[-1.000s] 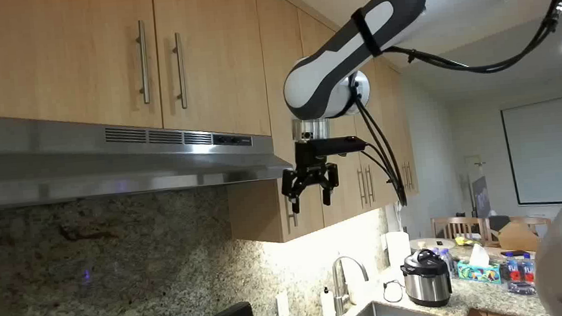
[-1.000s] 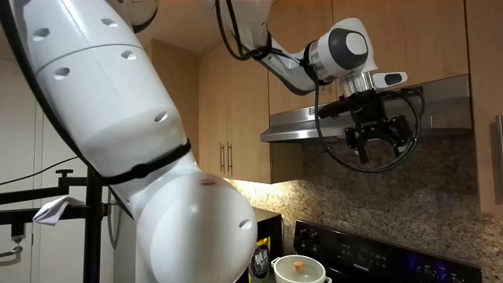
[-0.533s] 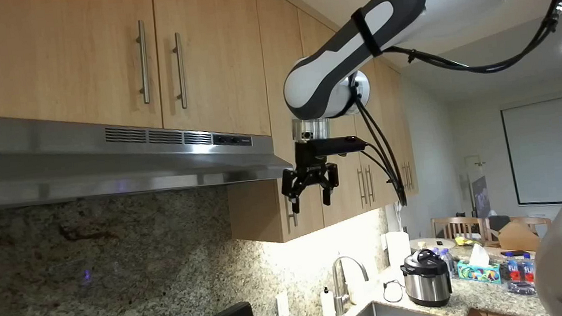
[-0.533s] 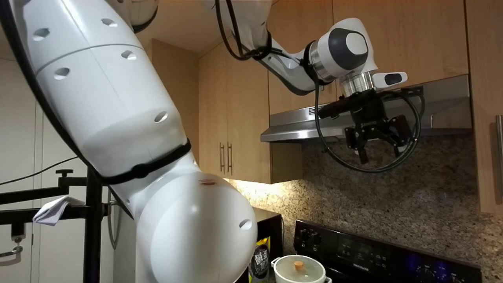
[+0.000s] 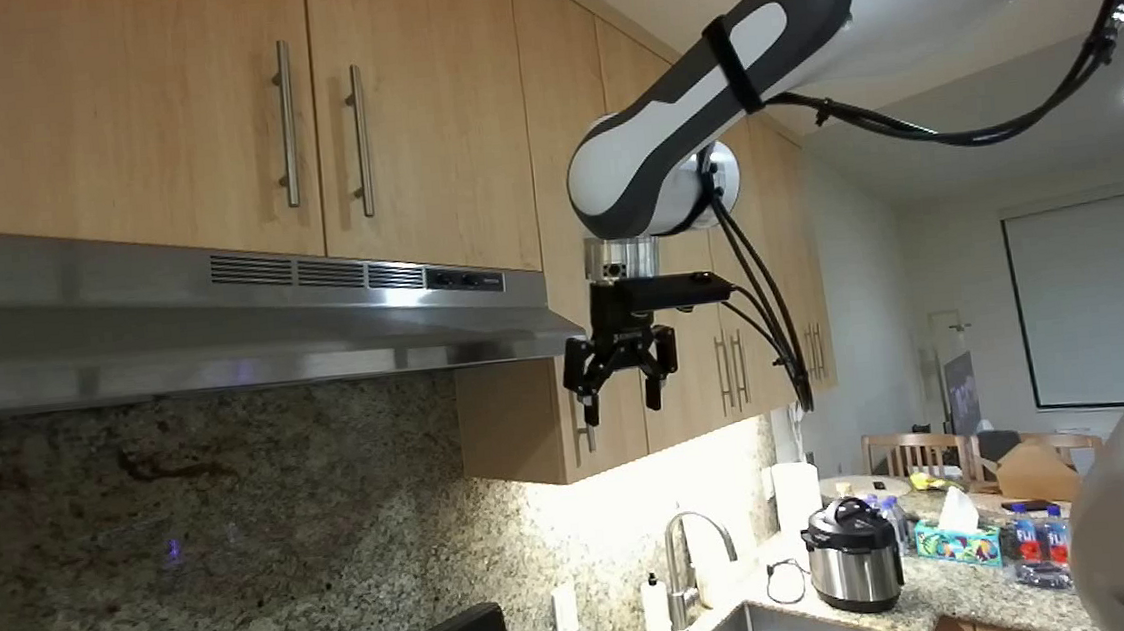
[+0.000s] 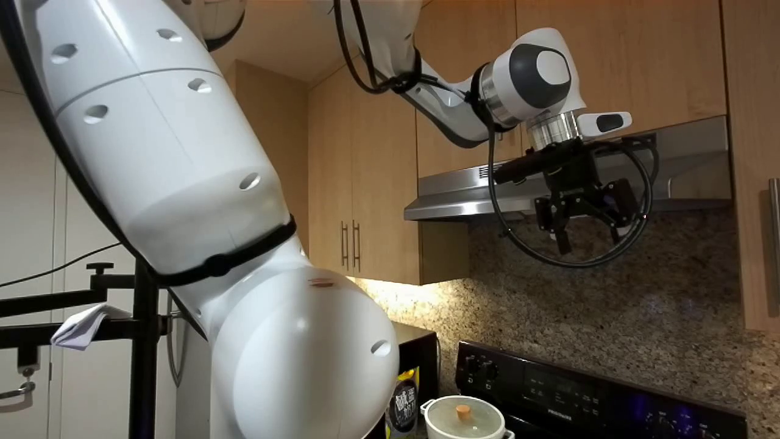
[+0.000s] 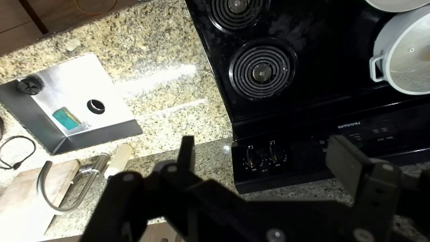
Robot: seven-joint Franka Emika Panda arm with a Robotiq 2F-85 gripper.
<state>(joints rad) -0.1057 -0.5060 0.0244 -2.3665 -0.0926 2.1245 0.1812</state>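
**Robotiq gripper (image 5: 621, 406) hangs empty beside the range hood (image 5: 169, 286)**

The step in hand reads as a free-air hover, short of any contact. Near the centre of an exterior view the gripper points down, its fingers spread wide with nothing between them. The hood, its nearest neighbour, runs from the left edge of that frame to about the middle, its right end next to the gripper; no touch shows, though the depth between them is hard to judge. A wooden wall cabinet (image 5: 510, 425) sits behind. A reach downward would call for clearing the hood's front edge first, then descending with the fingers parted.

In the wrist view a Frigidaire coil range (image 7: 322, 64) fills the upper right, with a white lidded pot (image 7: 383, 40) at the right edge. Granite countertop (image 7: 158, 47) takes the upper centre; a steel sink (image 7: 84, 77) with a teal sponge (image 7: 65, 118) lies at the left, a curved faucet (image 7: 99, 164) at lower left. A multicooker (image 5: 855, 573) and a tissue box (image 5: 956, 543) stand at lower right of an exterior view.

Likely hindrances: the hood's edge, the tall faucet, and a black cable loop (image 6: 573, 265) sagging by the fingers at upper right, which could snag.
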